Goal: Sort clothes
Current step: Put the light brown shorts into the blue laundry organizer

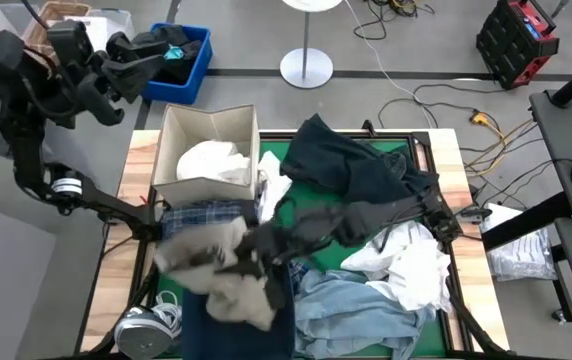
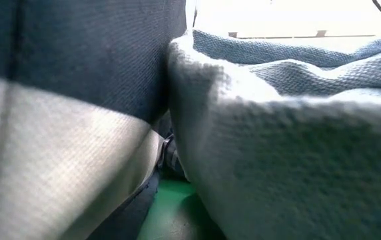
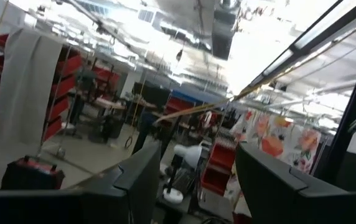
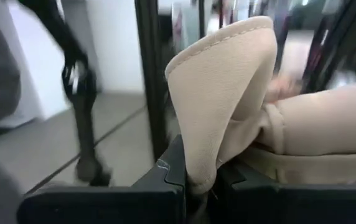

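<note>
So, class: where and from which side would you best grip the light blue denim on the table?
Take the light blue denim at the raised folds along its upper edge, coming straight down from above. It lies crumpled and mostly uncovered at the table's near edge, clear of the right gripper, which holds the tan trousers.

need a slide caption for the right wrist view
Right claw shut on a fold of tan trousers, lifted clear of the table, room beyond.

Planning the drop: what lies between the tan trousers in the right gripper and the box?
High view: the plaid shirt lies between the tan trousers, pinched in the right gripper, and the box.
</note>
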{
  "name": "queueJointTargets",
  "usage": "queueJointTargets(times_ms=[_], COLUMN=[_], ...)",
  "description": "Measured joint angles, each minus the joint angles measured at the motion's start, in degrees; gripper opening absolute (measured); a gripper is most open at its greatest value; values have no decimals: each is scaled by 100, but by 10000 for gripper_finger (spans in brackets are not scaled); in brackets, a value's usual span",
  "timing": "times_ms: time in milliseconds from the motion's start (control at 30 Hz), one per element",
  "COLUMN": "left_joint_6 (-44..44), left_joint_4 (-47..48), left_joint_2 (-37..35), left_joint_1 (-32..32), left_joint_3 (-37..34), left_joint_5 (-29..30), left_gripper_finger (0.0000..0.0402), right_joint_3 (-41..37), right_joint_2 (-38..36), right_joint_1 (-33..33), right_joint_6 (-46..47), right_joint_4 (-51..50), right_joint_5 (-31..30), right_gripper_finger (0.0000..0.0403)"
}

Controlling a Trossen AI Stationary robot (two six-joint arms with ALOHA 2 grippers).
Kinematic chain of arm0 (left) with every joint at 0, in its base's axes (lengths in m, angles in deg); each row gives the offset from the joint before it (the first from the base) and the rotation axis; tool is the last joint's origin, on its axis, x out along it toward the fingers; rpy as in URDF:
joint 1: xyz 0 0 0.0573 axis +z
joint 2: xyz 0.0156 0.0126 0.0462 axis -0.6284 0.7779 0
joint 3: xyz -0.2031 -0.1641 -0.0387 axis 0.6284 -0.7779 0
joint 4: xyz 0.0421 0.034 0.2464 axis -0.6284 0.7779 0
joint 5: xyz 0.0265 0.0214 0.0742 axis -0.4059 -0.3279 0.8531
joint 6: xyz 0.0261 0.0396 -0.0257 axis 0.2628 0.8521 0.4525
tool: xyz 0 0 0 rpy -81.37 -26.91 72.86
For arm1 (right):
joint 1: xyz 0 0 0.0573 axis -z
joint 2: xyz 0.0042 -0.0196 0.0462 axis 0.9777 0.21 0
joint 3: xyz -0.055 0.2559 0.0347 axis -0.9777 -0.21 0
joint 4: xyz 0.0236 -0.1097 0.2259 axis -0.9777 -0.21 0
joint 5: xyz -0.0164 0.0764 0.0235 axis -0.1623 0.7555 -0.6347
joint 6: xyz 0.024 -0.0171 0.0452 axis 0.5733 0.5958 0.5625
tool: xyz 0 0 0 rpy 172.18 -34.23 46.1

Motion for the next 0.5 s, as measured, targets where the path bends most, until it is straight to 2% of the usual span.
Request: queueJointTargets(times_ms=[67, 233, 367, 500], left_joint_6=[-2, -2, -3, -46], left_joint_4=[110, 262, 346, 340], left_joint_2=[10, 22, 60, 74], left_joint_1=[0, 0, 0, 0], left_joint_3=[-2, -2, -2, -2], left_joint_5=[-33, -35, -34, -33], left_gripper_finger=[187, 187, 187, 187], right_joint_3=[-10, -14, -8, -28], right_joint_2=[167, 460, 645, 853], right_joint_1=[-23, 86, 104, 95], right_joint_6=[403, 1878, 2393, 2864], right_joint_4=[-232, -300, -274, 469], right_joint_5=[79, 710, 1004, 2004], right_gripper_finger=[17, 17, 17, 17])
